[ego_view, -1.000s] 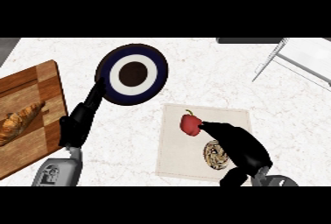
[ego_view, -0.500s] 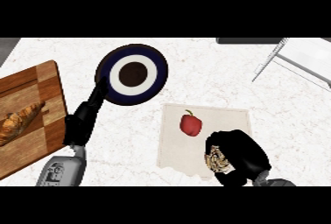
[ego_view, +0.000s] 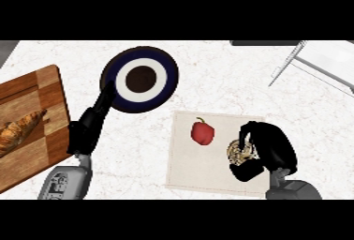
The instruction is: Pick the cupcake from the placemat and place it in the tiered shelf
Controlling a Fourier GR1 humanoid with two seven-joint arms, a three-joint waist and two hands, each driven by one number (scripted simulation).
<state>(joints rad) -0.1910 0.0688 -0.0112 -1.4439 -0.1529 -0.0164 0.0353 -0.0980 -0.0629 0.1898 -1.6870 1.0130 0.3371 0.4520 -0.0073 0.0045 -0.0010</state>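
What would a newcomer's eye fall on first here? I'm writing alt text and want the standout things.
The right hand, curled round the cupcake on the pale placemat at lower right, draws the eye first, with a red pepper lying beside it on the mat. Above and to the left sits a dark blue and white plate, with the left hand just below it, and a croissant lies on the wooden board at the left edge.
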